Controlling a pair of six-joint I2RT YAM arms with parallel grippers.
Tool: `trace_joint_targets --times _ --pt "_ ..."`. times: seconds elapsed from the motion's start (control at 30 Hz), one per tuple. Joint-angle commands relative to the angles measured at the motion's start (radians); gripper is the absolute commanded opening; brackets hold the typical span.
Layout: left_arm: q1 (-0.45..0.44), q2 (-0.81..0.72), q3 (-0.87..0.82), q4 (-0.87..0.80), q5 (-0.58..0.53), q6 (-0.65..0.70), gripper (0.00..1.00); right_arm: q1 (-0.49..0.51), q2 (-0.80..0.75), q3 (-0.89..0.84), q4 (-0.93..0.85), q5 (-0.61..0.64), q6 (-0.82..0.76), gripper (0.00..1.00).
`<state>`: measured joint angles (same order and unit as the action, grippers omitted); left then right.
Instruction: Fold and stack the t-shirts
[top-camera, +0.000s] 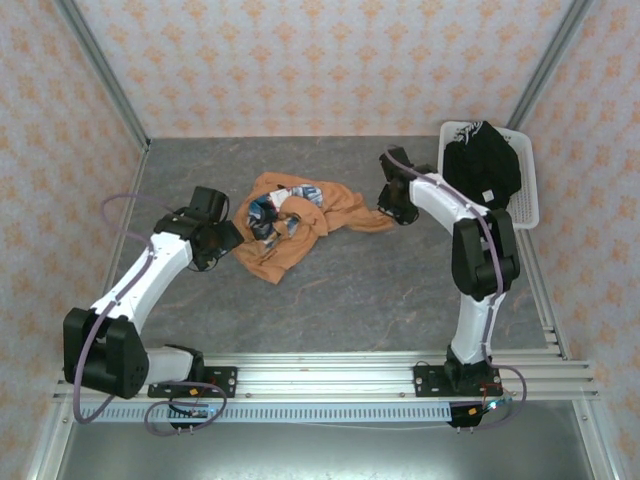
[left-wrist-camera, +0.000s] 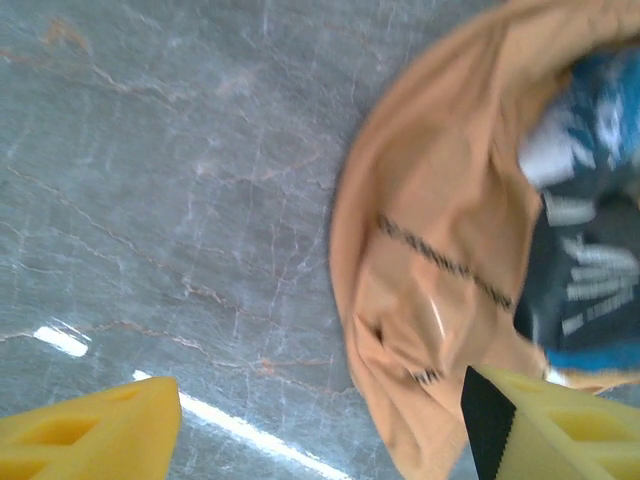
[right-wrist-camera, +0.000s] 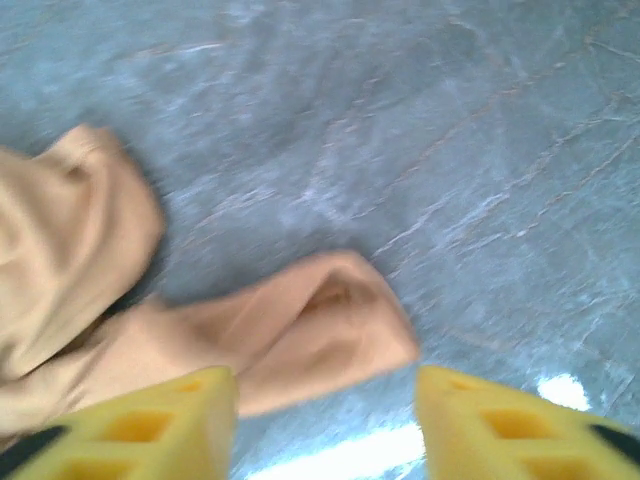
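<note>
Left tool and right tool gape empty above grey veined table between orange-patterned walls.

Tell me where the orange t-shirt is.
In the top view the orange t-shirt lies crumpled left of centre, between the left end effector and the right end effector.

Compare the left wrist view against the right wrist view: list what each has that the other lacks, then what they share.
Left wrist view: the crumpled orange cloth t-shirt with its blue-and-white cartoon print, a dark stitched seam line, and the left end effector, yellow fingers wide apart. Right wrist view: a rolled orange sleeve end lying ahead of the right end effector, whose yellow fingers stand apart, not clamped on it. Shared: the same orange t-shirt lying on the grey marbled table.
</note>
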<state>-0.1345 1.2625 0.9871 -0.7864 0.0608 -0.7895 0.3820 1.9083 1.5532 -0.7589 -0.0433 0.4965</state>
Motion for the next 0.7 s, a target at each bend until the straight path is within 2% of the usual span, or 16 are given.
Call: trace_joint_targets --times 0.0,0.03,0.13,0.2,0.3,0.4,0.47,0.5,0.6,0.63,0.67 --pt "0.046 -0.032 0.013 -0.061 -0.067 -0.020 0.75 0.199 -0.060 0.030 -0.075 0.054 -0.139 0.63" --pt "0.063 -0.032 0.016 -0.068 -0.074 -0.023 0.75 0.268 -0.060 0.021 -0.046 0.027 -0.163 0.68" --pt "0.103 -0.022 0.015 -0.078 -0.079 -0.044 0.75 0.455 -0.019 0.007 0.054 -0.067 -0.223 0.75" --pt "0.111 -0.011 0.011 -0.072 -0.075 -0.058 0.75 0.541 0.042 0.038 0.076 -0.093 -0.232 0.79" --pt "0.113 -0.002 0.003 -0.054 -0.059 -0.071 0.75 0.621 0.155 0.123 0.055 -0.047 -0.248 0.82" --pt "0.113 -0.005 -0.007 -0.044 -0.045 -0.079 0.75 0.644 0.279 0.224 -0.019 0.003 -0.249 0.80" --pt "0.113 -0.011 -0.013 -0.036 -0.029 -0.077 0.75 0.643 0.328 0.252 -0.037 0.026 -0.250 0.68" --pt "0.114 -0.014 -0.017 -0.030 -0.018 -0.074 0.75 0.644 0.331 0.248 -0.033 0.037 -0.251 0.56" --pt "0.113 -0.023 -0.023 -0.016 0.014 -0.059 0.75 0.643 0.252 0.176 -0.020 0.090 -0.246 0.10" --pt "0.113 -0.025 -0.027 -0.004 0.033 -0.052 0.75 0.643 0.191 0.122 -0.012 0.129 -0.232 0.00" --pt "0.113 -0.025 -0.031 0.012 0.056 -0.046 0.75 0.637 0.129 0.070 -0.006 0.153 -0.218 0.00"
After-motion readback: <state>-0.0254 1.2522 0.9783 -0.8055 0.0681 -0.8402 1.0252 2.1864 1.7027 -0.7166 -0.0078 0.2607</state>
